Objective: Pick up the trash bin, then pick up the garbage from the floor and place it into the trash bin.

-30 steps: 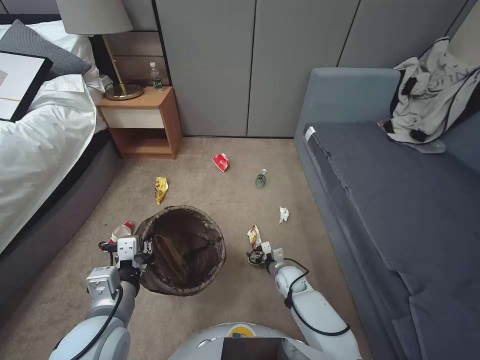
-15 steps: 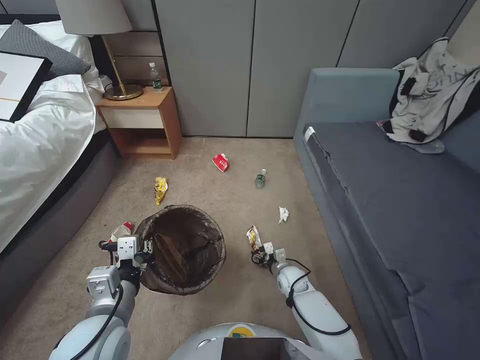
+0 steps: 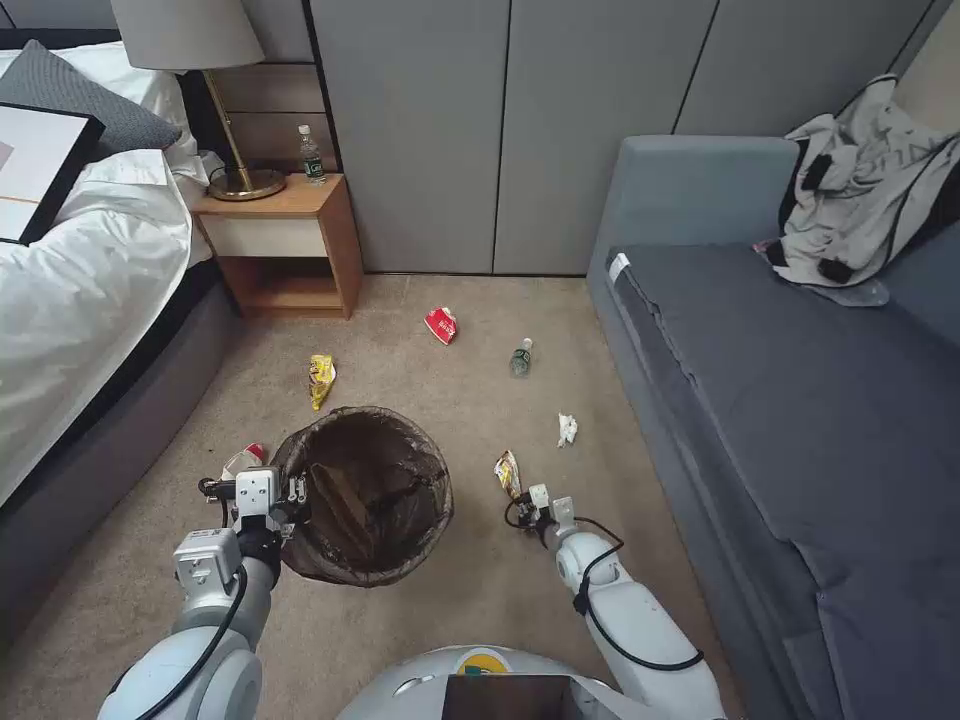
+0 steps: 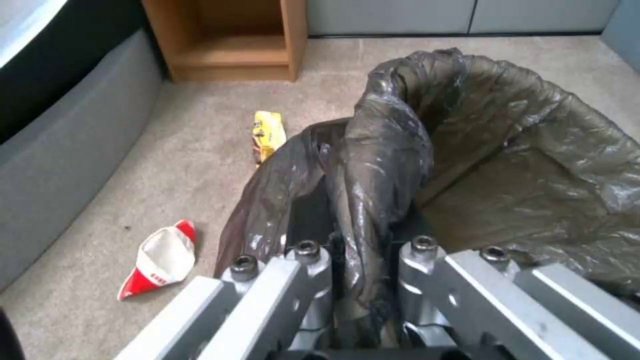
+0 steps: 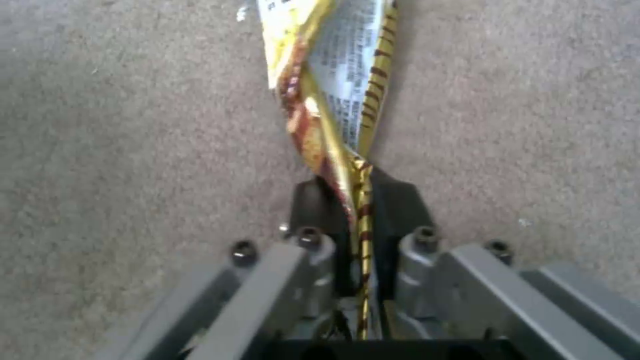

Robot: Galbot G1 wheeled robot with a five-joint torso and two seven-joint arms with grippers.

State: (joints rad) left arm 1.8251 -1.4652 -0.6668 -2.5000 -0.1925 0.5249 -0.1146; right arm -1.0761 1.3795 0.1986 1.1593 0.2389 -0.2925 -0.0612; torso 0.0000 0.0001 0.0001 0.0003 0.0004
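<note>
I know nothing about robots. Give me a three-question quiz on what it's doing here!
1. True or false: the left gripper is shut on the bin.
2. What does the right gripper hold? A) wrapper B) bottle C) paper
3. Fill in: the red-white carton lies between the bin and the ___.

Key:
1. True; its fingers pinch the bagged rim.
2. A, the yellow wrapper.
3. Bed.
</note>
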